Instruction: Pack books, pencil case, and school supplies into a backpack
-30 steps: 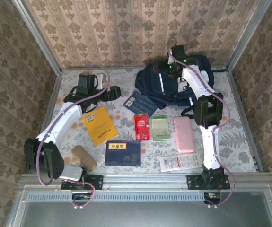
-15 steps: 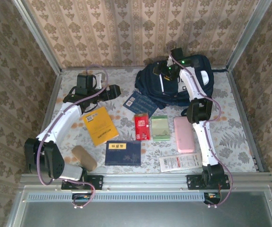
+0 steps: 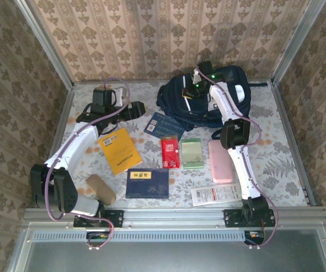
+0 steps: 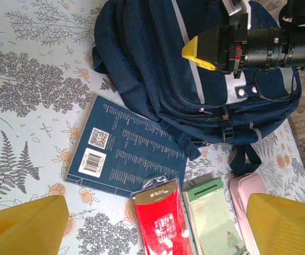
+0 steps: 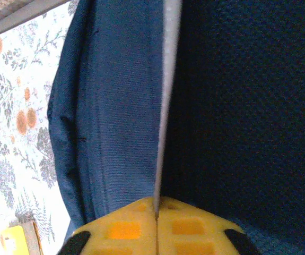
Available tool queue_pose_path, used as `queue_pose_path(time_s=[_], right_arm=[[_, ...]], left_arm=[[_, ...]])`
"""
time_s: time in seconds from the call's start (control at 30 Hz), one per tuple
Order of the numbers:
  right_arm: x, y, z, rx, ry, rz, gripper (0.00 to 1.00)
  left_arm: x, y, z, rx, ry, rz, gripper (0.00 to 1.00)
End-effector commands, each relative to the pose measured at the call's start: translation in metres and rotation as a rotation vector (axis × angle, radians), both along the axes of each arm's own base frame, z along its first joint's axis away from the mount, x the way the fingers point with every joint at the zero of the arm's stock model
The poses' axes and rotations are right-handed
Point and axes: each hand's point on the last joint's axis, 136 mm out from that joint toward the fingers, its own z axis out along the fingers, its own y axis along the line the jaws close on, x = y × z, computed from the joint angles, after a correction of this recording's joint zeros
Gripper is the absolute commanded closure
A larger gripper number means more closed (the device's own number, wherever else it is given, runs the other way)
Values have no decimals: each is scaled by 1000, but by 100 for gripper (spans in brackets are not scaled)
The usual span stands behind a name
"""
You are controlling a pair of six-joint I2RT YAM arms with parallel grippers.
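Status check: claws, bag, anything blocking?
Right claw shut on backpack stripe. Left claw open, over table. Books, packets not yet packed. Small blue book close by backpack's front.

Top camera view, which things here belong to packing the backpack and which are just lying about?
Job: navy backpack; yellow-orange book; large dark blue book; small patterned blue book; red packet; pale green packet; long white packet; pink pencil case.
Lying about: tan oblong pouch at the near left, role unclear.
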Motion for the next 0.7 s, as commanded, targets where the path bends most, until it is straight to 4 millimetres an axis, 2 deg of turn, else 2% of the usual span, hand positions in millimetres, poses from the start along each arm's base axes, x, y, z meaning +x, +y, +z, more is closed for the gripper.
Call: queue_pose_path(time_s=[0.0,0.13,0.2,0.27,0.4,0.53,0.67], right_arm=[[-8,8,33,14,-37,35,100],[-3,-3,75,-8,-131,7,100],[-1,-12,100,-18,-177,-21,100],[-1,-19,126,-22,-226,-44,100],[-8,-21,171,23,-294,-50,100],[-14,-25,200,93,-304,-83,100],[-21,-28,227,179,-304,-111,100]], left_arm=[[1,3,0,6,-3,1,11],[1,4,0,14,-8,2,11],[0,3,3,19,-21,-13,17],[1,7,6,52,-29,-2,18],[-4,11,6,109,-19,18,17],[-18,0,18,137,-59,-26,17],[-32,-17,18,173,-64,-85,20]])
